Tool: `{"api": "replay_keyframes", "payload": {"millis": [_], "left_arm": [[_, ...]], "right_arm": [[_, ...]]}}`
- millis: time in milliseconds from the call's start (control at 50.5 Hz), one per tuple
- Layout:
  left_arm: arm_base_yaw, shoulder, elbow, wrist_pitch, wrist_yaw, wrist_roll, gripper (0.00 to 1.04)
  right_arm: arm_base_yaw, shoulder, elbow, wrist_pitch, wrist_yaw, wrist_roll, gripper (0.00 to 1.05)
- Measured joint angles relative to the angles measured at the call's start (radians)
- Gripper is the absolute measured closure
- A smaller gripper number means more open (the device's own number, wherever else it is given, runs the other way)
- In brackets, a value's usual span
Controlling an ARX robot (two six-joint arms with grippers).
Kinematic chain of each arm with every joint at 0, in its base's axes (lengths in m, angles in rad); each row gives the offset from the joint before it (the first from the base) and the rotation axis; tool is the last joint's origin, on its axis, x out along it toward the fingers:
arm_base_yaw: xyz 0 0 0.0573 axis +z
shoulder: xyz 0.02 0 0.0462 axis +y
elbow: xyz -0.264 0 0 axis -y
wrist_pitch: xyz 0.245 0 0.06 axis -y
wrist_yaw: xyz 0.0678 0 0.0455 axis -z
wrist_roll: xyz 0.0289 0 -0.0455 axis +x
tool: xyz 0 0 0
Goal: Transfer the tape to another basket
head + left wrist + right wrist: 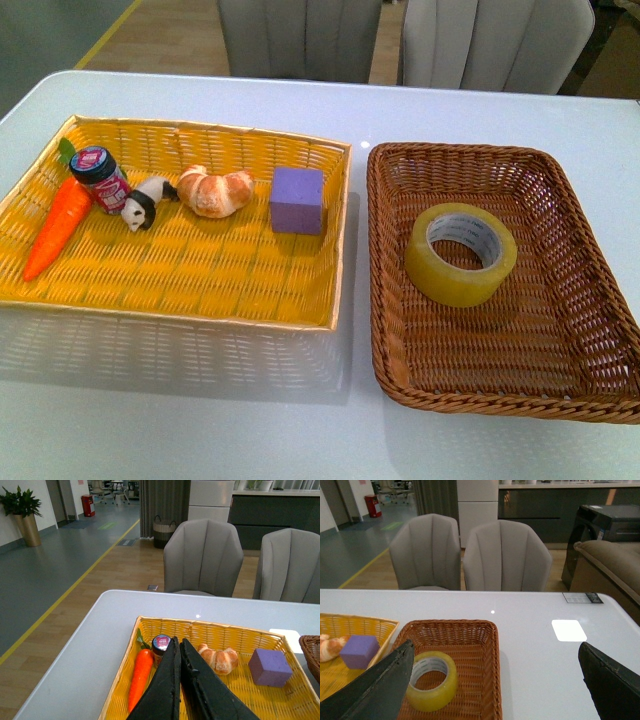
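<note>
The tape [461, 254], a yellowish translucent roll with a white printed core, lies flat in the dark-brown wicker basket [590, 290] at the right; it also shows in the right wrist view [431, 681], inside the basket [480, 650]. My right gripper [496, 652] is wide open and empty, raised over the table with the tape by one fingertip [395, 670]. My left gripper [178, 645] is shut and empty above the yellow tray [225, 630]. Neither gripper shows in the front view.
The yellow woven tray [200, 270] at the left holds a carrot [57, 226], a small jar [100, 178], a panda figure [144, 203], a croissant [215, 191] and a purple cube [297, 200]. Two grey chairs [400, 40] stand behind the white table [200, 410].
</note>
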Motion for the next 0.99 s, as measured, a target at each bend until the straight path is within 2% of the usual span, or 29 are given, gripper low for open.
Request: {"api": "replay_keyframes", "payload": {"millis": [436,990], "left_arm": [[0.0,-0.251,0.0,-0.236,0.0,0.0,1.03],[0.0,-0.404,0.0,-0.389,0.0,0.0,1.03]], "right_arm": [[0.0,0.0,0.0,0.0,0.0,0.0,0.09],[0.0,0.0,0.0,0.0,0.0,0.0,0.09]]}}
